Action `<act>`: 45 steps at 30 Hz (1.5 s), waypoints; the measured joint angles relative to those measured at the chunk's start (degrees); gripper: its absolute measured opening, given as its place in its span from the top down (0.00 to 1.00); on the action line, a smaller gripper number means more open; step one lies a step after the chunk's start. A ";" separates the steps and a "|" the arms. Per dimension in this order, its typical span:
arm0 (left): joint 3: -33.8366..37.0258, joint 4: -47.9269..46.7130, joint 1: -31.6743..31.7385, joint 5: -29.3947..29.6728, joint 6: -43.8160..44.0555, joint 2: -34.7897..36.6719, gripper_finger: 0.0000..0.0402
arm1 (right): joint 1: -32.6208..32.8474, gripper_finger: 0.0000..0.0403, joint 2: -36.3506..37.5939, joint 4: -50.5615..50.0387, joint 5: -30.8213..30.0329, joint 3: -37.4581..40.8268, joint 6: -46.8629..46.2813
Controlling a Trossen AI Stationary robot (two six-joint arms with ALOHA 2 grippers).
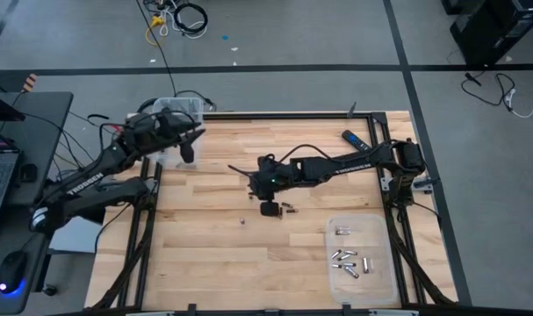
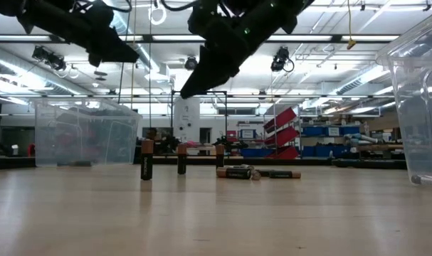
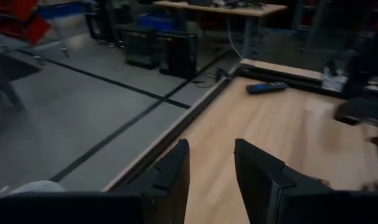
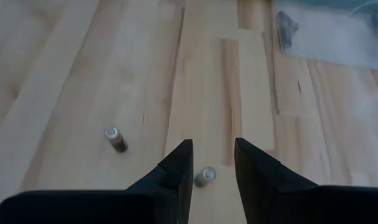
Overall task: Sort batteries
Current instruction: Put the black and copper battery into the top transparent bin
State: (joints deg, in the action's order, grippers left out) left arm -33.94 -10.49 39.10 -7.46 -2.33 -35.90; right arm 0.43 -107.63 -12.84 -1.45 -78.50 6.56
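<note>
Working down from the big pieces, I start at the wooden table [image 1: 205, 263], with one clear bin [image 1: 361, 254] on its right part and a second clear tub [image 1: 180, 110] at its far left corner. My right gripper [image 1: 268, 208] hangs over the middle of the table, fingers parted with nothing between them; my left gripper [image 1: 189, 151] waits near the tub, also parted and empty.

The batteries [image 1: 347, 261] are split up: a cluster already lies in the right-hand bin, and a few loose ones [image 1: 289, 210] remain mid-table just beside my right gripper, with one stray [image 1: 242, 221] a little apart.

I judge them stiff, smooth metal cylinders, light yet prone to rolling or squirting out of a pinch. I would take each across its barrel at mid-length, fingers square to it.

From above the cells are specks. The low view shows what that hides: three stand upright [image 2: 146, 158] while others lie flat [image 2: 237, 173]. My right wrist view shows two upright cells [image 4: 116, 138] end-on, one near my fingertips.
</note>
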 joint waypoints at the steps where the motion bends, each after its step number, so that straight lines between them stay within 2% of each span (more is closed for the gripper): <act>1: 0.18 0.01 -0.82 0.01 -0.02 -0.01 0.69 | 0.00 0.74 0.00 0.94 -0.18 0.92 -0.05; 11: 0.49 -0.19 -6.71 1.83 -0.02 -0.04 0.69 | -0.02 0.62 -0.07 16.02 -3.29 10.93 2.47; 20: 0.51 0.36 -7.79 3.98 -0.42 -0.11 0.69 | -0.26 0.53 -2.15 20.02 -3.18 11.56 1.14; 27: 0.55 0.16 -8.21 4.46 -0.42 -0.49 0.69 | -0.16 0.53 -6.34 22.20 -3.26 11.09 0.68; 45: 0.55 0.38 -8.90 5.51 -0.63 -3.22 0.69 | -0.61 0.59 -6.71 20.34 -3.35 11.02 0.56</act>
State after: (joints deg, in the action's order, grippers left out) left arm -33.39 -10.11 30.20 -1.96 -2.96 -39.12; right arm -0.19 -114.34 7.50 -4.80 -67.48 7.13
